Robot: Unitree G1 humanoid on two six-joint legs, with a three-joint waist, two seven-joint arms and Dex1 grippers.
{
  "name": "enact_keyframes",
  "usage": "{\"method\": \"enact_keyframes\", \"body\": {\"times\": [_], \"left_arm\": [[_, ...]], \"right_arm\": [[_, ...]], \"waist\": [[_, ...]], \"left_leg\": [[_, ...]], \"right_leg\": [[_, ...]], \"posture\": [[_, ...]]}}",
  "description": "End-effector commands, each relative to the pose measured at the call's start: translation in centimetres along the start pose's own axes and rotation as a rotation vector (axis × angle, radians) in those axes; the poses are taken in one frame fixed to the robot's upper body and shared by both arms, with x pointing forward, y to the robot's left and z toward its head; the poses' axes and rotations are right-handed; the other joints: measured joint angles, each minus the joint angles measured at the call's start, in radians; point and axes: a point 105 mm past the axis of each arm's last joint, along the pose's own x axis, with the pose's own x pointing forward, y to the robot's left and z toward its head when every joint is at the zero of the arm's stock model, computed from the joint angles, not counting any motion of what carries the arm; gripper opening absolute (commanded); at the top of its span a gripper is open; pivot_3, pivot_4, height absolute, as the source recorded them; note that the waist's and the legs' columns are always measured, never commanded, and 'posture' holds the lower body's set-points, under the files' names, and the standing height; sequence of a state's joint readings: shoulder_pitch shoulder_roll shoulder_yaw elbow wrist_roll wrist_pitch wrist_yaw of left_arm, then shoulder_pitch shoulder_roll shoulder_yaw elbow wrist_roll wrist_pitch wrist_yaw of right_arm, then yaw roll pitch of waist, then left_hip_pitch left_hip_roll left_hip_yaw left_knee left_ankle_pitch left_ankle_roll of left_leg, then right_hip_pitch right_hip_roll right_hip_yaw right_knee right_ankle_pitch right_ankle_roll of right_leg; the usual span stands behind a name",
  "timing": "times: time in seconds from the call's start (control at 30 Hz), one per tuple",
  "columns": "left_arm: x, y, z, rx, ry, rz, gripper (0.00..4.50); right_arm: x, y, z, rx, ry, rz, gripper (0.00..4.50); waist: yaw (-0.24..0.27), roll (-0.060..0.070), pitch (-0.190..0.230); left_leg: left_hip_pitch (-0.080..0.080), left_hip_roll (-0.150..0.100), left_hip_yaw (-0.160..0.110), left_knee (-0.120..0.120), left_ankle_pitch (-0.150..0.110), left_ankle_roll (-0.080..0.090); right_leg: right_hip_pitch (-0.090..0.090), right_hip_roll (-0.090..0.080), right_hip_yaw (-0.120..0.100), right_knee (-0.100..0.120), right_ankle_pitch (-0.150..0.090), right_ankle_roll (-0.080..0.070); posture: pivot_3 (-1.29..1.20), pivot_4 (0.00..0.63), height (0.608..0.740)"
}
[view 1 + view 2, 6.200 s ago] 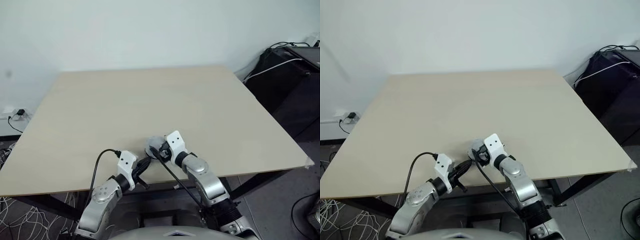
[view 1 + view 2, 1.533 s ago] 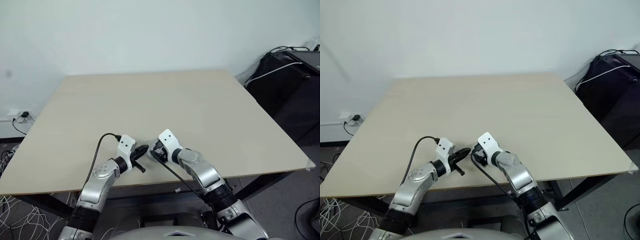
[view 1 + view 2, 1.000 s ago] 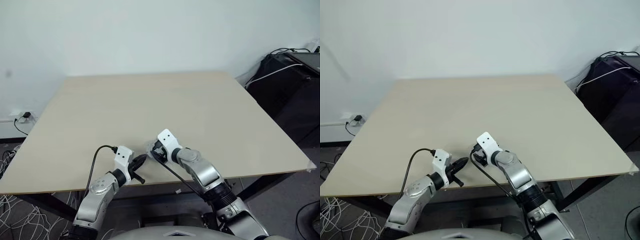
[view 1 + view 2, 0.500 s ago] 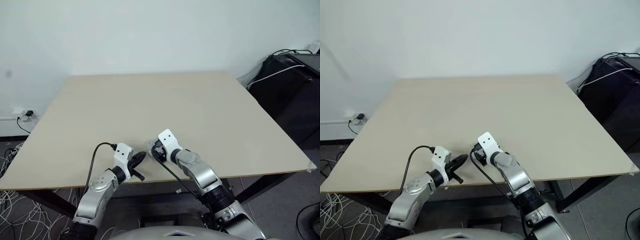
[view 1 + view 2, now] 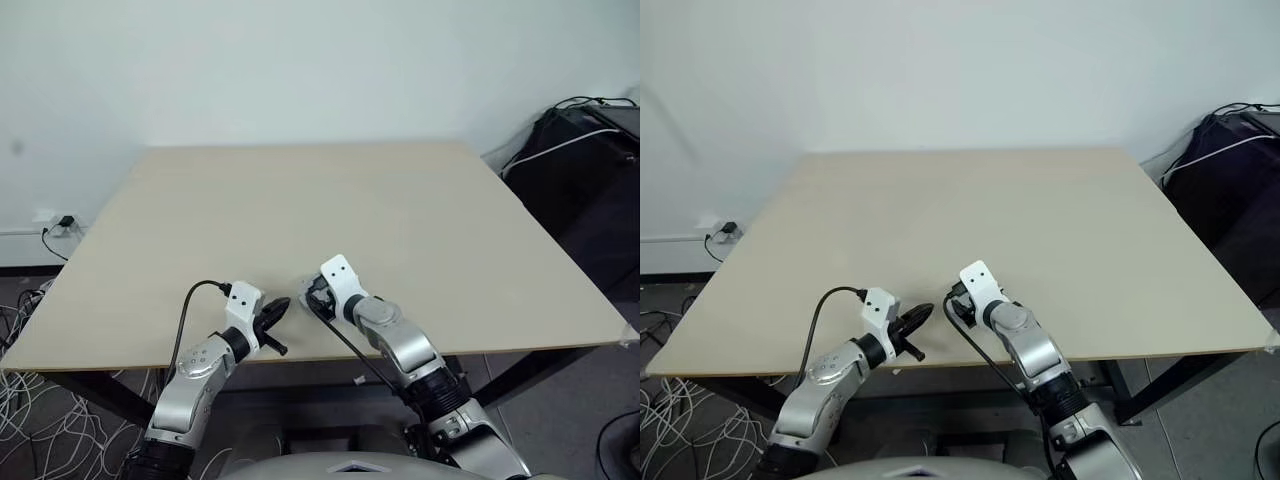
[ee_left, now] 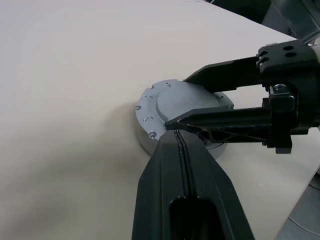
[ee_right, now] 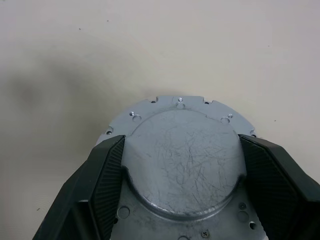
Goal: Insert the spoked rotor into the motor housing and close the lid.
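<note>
One silvery lid (image 7: 182, 155) lies flat near the bench's (image 5: 400, 220) front edge, dome up, directly on the bare bench top; no motor housing or rotor can be seen. Right end effector (image 7: 182, 175) grips the dome's sides, its jaws wide. Left end effector (image 6: 175, 134), jaws pressed together and empty, hovers beside the lid.

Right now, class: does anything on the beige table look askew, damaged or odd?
Nothing stands out. The silvery-grey round metal lid sits flat on the table, its dome merely scratched, between the right gripper's fingers.
</note>
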State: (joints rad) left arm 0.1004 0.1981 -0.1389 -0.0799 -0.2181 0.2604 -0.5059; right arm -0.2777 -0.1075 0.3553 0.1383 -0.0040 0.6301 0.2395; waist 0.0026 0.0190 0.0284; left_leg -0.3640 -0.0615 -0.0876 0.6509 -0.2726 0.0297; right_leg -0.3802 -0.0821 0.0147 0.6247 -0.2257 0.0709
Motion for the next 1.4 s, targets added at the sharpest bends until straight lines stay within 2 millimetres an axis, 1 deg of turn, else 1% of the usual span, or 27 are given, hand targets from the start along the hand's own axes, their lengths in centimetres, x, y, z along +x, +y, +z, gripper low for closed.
{"method": "enact_keyframes", "body": {"times": [0.03,0.17,0.43,0.53,0.7,0.77,0.97,1.1,1.17,1.4], "left_arm": [[0.4,0.9,0.9,-0.009,-0.027,0.032,0.00],[1.3,1.8,1.0,-0.014,-0.006,0.019,0.00],[3.8,4.1,2.8,-0.064,0.027,-0.041,0.00],[4.7,4.2,3.5,-0.080,0.036,-0.075,0.00],[5.9,3.6,3.8,-0.122,0.085,-0.148,0.00],[6.3,3.0,3.6,-0.126,0.120,-0.190,0.00],[7.3,2.0,2.8,-0.103,0.212,-0.225,0.00],[7.8,1.8,2.6,-0.089,0.237,-0.218,0.00],[7.9,2.0,2.4,-0.072,0.251,-0.204,0.00],[7.8,3.7,1.9,-0.046,0.279,-0.119,0.00]], "right_arm": [[-0.7,-3.3,-6.0,0.018,0.237,-0.139,3.21],[-0.6,-3.0,-5.8,0.010,0.230,-0.125,3.21],[-0.3,-2.2,-5.2,0.001,0.213,-0.098,3.21],[-0.3,-1.9,-5.0,-0.004,0.206,-0.087,3.21],[-0.3,-1.5,-4.8,-0.017,0.196,-0.071,3.21],[-0.3,-1.5,-4.6,-0.020,0.192,-0.068,3.21],[-0.3,-1.3,-4.3,-0.022,0.178,-0.063,3.21],[-0.3,-1.3,-4.1,-0.023,0.172,-0.063,3.21],[-0.4,-1.4,-4.1,-0.024,0.171,-0.065,3.21],[-0.4,-1.4,-4.1,-0.021,0.172,-0.067,3.21]], "waist": [[0.000,0.000,0.000],[0.002,0.000,0.001],[0.000,-0.002,0.001],[-0.002,-0.002,0.001],[-0.007,-0.003,0.001],[-0.010,-0.004,0.001],[-0.014,-0.005,0.001],[-0.014,-0.008,0.004],[-0.014,-0.010,0.005],[-0.013,-0.010,0.006]], "left_leg": [[-0.001,0.000,0.000,0.000,0.000,0.000],[-0.002,-0.001,-0.003,0.000,0.000,0.000],[-0.002,-0.002,-0.006,-0.001,0.001,-0.001],[0.000,-0.003,-0.006,-0.001,0.001,-0.002],[0.002,-0.002,-0.007,-0.002,0.002,-0.004],[0.002,-0.002,-0.007,-0.002,0.003,-0.004],[0.004,-0.002,-0.008,-0.002,0.003,-0.005],[0.004,-0.002,-0.009,-0.003,0.003,-0.005],[0.004,-0.002,-0.010,-0.003,0.003,-0.005],[0.004,-0.003,-0.012,-0.004,0.003,-0.005]], "right_leg": [[0.000,0.000,0.000,0.000,0.000,0.000],[-0.001,0.000,-0.002,0.000,0.000,0.000],[-0.002,0.004,-0.005,0.000,0.000,0.000],[-0.002,0.004,-0.005,0.000,0.000,0.000],[-0.002,0.005,-0.005,0.001,0.001,0.001],[-0.002,0.006,-0.005,0.001,0.001,0.001],[-0.002,0.006,-0.005,0.002,0.001,0.002],[-0.002,0.007,-0.005,0.002,0.001,0.002],[-0.002,0.006,-0.005,0.001,0.001,0.002],[-0.002,0.006,-0.005,0.001,0.001,0.002]], "posture": [[0.00,0.000,0.740],[0.00,0.000,0.740],[0.00,0.000,0.740],[0.00,0.000,0.740],[0.00,0.000,0.740],[0.00,0.000,0.740],[0.00,0.000,0.740],[0.00,0.000,0.740],[0.00,0.000,0.740],[0.00,0.000,0.740]]}}
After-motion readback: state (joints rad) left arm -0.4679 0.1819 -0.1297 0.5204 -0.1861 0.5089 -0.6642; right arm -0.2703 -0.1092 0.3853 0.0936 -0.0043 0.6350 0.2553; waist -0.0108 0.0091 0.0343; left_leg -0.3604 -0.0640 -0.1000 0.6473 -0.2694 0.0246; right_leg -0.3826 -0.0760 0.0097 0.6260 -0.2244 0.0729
